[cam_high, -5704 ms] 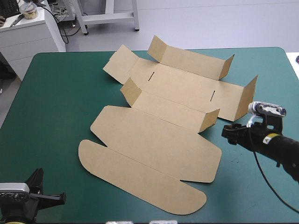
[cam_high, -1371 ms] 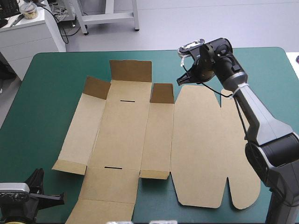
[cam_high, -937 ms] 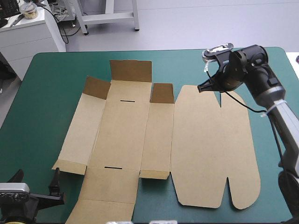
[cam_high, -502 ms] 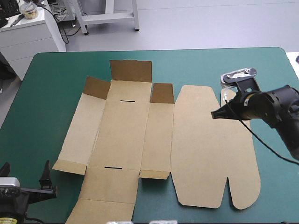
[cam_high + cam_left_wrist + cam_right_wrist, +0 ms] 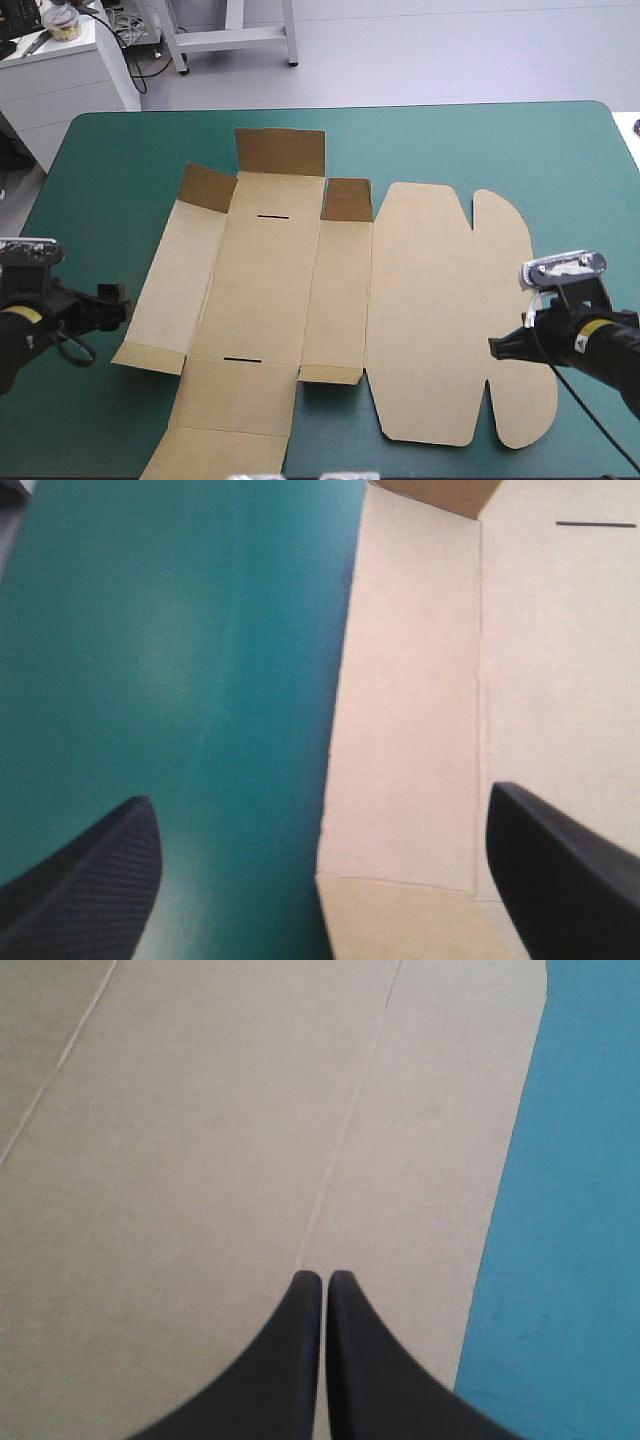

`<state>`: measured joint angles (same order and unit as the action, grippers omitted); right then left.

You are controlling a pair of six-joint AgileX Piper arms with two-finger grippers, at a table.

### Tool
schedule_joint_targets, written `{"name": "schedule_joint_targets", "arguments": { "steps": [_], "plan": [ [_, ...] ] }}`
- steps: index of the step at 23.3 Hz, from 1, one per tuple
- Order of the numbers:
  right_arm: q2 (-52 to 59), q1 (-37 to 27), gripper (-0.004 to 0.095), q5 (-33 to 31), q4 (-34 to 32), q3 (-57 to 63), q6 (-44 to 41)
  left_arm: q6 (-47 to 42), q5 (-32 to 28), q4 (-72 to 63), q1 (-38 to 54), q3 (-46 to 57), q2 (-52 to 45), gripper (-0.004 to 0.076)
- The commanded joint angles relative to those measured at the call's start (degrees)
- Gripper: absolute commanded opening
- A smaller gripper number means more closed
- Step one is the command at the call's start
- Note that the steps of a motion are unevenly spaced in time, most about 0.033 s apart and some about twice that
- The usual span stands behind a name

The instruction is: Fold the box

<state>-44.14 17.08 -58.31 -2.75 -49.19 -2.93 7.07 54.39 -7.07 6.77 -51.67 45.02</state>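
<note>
The box (image 5: 290,290) lies flat mid-counter (image 5: 120,160), long axis running left to right. My left fingers (image 5: 90,890), apart, face its side flap (image 5: 405,730) at the left, the nearer hold. My right fingers (image 5: 295,1360), together, hover over the lid (image 5: 450,300), lower right.

No legible txt, nos. or brand marks in any view. The right-wrist yellow sticker (image 5: 583,328) and the left-wrist yellow sticker (image 5: 26,314) carry marks too small to read. The box (image 5: 270,290) shows plain brown board, w/o readable print.
</note>
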Motion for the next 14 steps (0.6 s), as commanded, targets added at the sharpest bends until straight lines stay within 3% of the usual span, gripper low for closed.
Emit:
{"name": "schedule_joint_targets", "arguments": {
  "steps": [1,9,11,14],
  "plan": [
    [4.7,-0.2,-0.0001,2.3,-0.3,2.9,-0.3,0.9,-3.1,-7.1,0.1,-3.2,6.3,0.0619],
    [13.2,-0.2,-0.0001,-2.0,0.1,7.7,-0.8,4.8,-3.1,-16.4,4.7,-3.3,19.0,0.0619],
    [16.1,-0.2,-0.0001,-2.4,0.8,8.0,-1.8,11.7,-0.9,-22.6,10.9,-3.3,23.3,0.0619],
    [21.8,-0.2,-0.0001,-2.1,3.9,8.0,-1.8,26.9,9.0,-35.8,19.7,-3.3,31.0,0.0619]
  ]
}}
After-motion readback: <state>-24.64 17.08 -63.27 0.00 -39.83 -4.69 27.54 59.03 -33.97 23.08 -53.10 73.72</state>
